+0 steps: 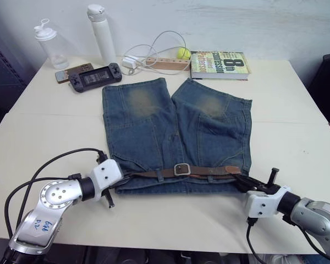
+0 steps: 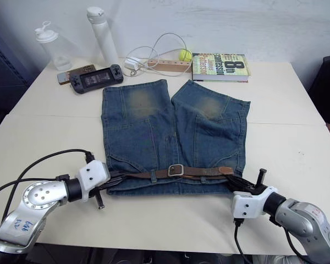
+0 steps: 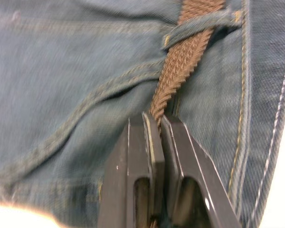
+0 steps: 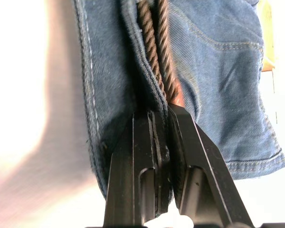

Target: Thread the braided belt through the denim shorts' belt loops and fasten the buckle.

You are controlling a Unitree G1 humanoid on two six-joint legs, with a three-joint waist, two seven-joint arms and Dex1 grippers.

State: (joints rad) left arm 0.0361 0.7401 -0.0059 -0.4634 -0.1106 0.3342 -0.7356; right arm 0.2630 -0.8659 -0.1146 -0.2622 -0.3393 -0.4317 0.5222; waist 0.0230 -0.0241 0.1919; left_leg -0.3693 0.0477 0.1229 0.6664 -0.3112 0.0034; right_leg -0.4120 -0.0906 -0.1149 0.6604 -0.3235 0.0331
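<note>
Shorts [image 1: 176,132] flat at centre of counter [image 1: 297,110], belt [image 1: 206,170] lying along waistband at lower centre, buckle [image 1: 181,169] apparently fastened mid-waistband. Left tool [image 3: 159,121] clamped on belt just past a loop [image 3: 199,26]; right tool [image 4: 164,114] pinching belt together with waistband edge. Best to pull both ends evenly, keep braid flat, avoid dragging denim, then release.

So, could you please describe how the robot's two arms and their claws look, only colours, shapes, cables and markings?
Both arms are rounded silver-grey metal segments, each ending in a white boxy wrist block before the claw. The left claw and right claw each have two flat black fingers with hollow slots. Black cables loop along the left arm, and one hangs under the right wrist. The left arm carries small blue handwritten marks.
</note>
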